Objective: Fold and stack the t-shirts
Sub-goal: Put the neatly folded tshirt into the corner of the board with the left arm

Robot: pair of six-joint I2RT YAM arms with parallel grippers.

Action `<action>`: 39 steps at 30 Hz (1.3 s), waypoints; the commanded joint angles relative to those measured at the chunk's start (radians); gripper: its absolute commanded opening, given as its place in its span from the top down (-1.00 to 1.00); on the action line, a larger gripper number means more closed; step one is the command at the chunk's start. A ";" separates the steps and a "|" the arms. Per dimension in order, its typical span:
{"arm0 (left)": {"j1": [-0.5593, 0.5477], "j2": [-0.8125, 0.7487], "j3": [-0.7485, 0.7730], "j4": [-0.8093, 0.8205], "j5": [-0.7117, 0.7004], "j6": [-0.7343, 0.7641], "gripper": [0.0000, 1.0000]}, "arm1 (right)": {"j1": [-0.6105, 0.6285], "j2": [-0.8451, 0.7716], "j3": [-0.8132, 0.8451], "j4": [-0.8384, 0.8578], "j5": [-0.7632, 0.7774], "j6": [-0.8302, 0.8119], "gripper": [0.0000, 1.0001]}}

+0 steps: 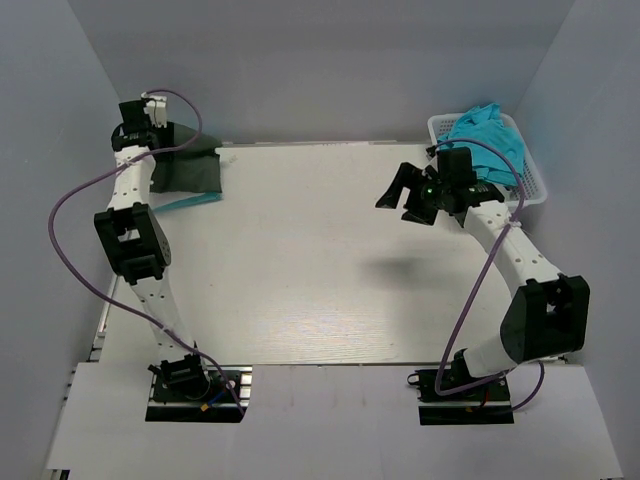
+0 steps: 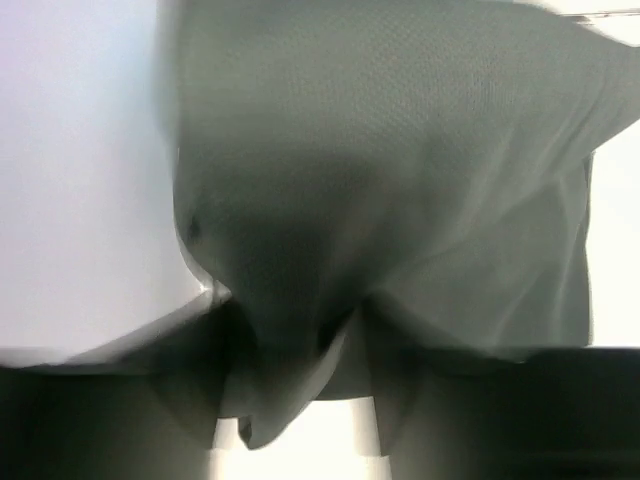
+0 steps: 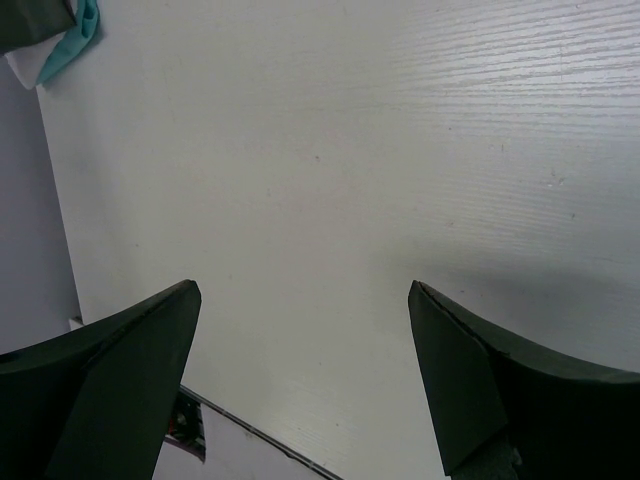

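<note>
The dark grey t-shirt (image 1: 187, 165) is at the far left corner of the table (image 1: 320, 270), hanging from the left gripper (image 1: 158, 118) and draping down to the tabletop. In the left wrist view the shirt (image 2: 400, 200) fills about half the picture, and a gathered fold of it sits between the two dark fingers (image 2: 100, 420). The picture is blurred, and the fingers stand a little apart, so it cannot be told whether they grip the fold or merely have it lying between them. A turquoise edge (image 1: 190, 200) shows on the table just under the near side of the grey shirt.

Another turquoise t-shirt (image 1: 490, 135) lies heaped in the white basket (image 1: 535, 190) at the far right corner. The right gripper (image 1: 402, 200) hovers above bare table just left of the basket, jaws spread wide and holding nothing.
</note>
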 commanded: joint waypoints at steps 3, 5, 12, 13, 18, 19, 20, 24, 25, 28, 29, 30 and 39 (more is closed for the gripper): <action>0.023 0.010 0.048 -0.005 0.029 -0.036 -0.99 | -0.001 0.038 0.073 0.013 -0.015 0.013 -0.81; 0.035 0.019 0.059 0.006 -0.023 -0.076 -0.99 | -0.003 0.052 0.077 0.012 -0.023 0.020 -0.81; 0.081 0.030 0.111 -0.014 -0.140 -0.185 -0.99 | 0.002 0.075 0.087 0.022 -0.032 0.026 -0.81; 0.081 0.016 0.097 -0.014 -0.100 -0.185 -0.99 | 0.002 0.078 0.088 0.027 -0.035 0.027 -0.81; 0.084 -0.024 0.021 -0.014 0.088 -0.208 -0.99 | 0.002 0.086 0.087 0.032 -0.047 0.001 -0.81; 0.072 -0.033 0.021 -0.023 0.108 -0.208 -0.99 | 0.005 0.090 0.083 0.032 -0.050 -0.008 -0.81; 0.072 -0.045 0.021 -0.037 0.125 -0.226 -0.99 | 0.006 0.090 0.080 0.032 -0.050 -0.013 -0.81; 0.063 -0.096 0.039 -0.123 0.274 -0.347 -0.99 | 0.009 0.074 0.061 0.032 -0.009 -0.055 -0.81; 0.063 -0.117 0.004 -0.138 0.274 -0.384 -0.99 | 0.006 0.067 0.054 0.030 0.009 -0.063 -0.81; 0.023 -0.277 -0.188 -0.114 0.283 -0.491 -0.99 | 0.006 0.018 0.007 0.050 0.053 -0.071 -0.81; 0.008 -0.333 -0.258 -0.064 0.283 -0.513 -0.99 | 0.006 -0.011 -0.048 0.059 0.060 -0.074 -0.81; -0.027 -0.390 -0.330 -0.042 0.274 -0.532 -0.99 | 0.006 -0.021 -0.068 0.071 0.066 -0.073 -0.81; -0.190 -0.988 -1.034 -0.011 0.314 -0.727 -0.99 | 0.000 -0.334 -0.389 0.193 0.060 -0.046 -0.81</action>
